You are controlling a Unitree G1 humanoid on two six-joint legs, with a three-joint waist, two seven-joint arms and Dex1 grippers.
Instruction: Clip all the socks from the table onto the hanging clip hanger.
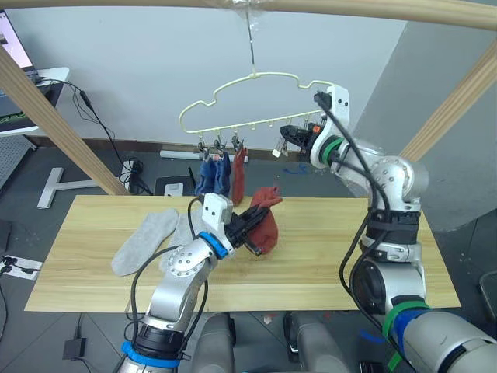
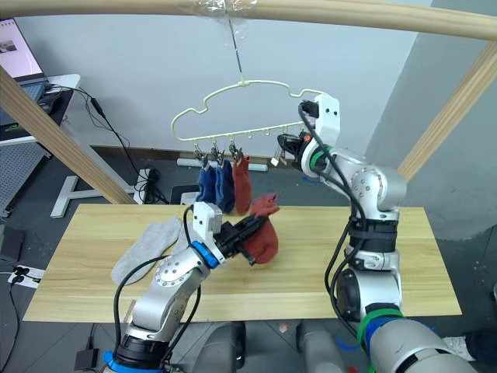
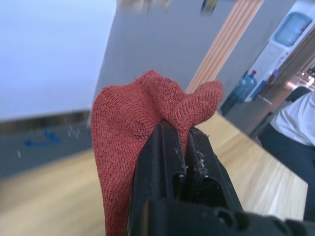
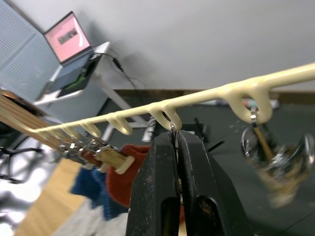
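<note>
Socks: one rust red sock (image 1: 266,221) is pinched in the left claw (image 1: 256,225), raised off the worktop (image 1: 326,256). Two grey socks (image 1: 147,239) lie beside that arm. Right claw (image 1: 284,140) is closed on a clip (image 4: 173,129) of the clip hanger (image 1: 248,101); three socks (image 1: 221,175) hang left of it.

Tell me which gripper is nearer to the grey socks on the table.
Left. The left gripper holds a red sock just above the table, beside the grey socks. The right gripper is up at the hanger, pinching a clip.
</note>
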